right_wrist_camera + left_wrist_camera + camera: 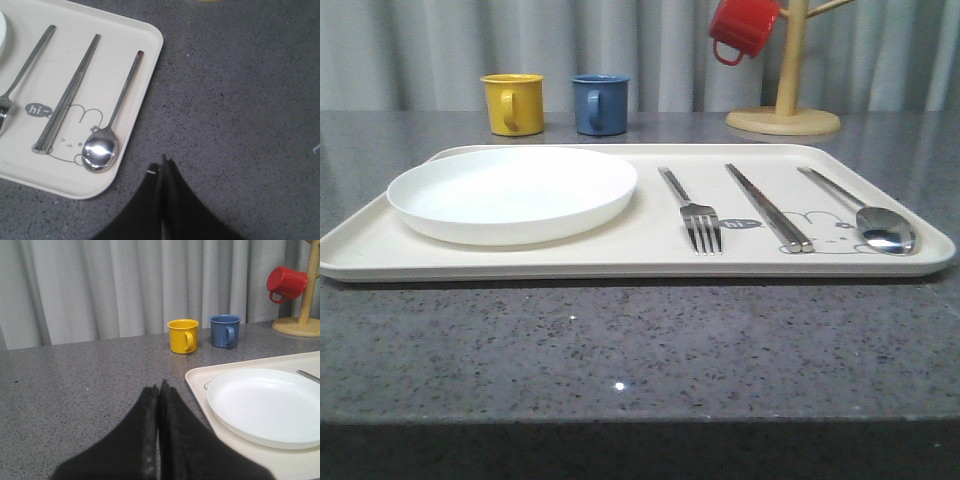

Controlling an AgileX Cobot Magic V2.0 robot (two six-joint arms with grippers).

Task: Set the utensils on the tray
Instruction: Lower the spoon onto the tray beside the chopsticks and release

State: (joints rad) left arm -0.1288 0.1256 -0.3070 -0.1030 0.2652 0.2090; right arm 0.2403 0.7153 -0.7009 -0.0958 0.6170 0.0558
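The cream tray lies across the grey table. On it rest the white plate at the left, then the fork, the chopsticks and the spoon side by side at the right. In the right wrist view the spoon, chopsticks and fork lie on the tray, and my right gripper is shut, empty, over bare table just off the tray's corner. My left gripper is shut, empty, over the table beside the tray and plate.
A yellow mug and a blue mug stand behind the tray. A red mug hangs on a wooden mug tree at the back right. Grey curtains close off the back. Bare table runs along the front edge.
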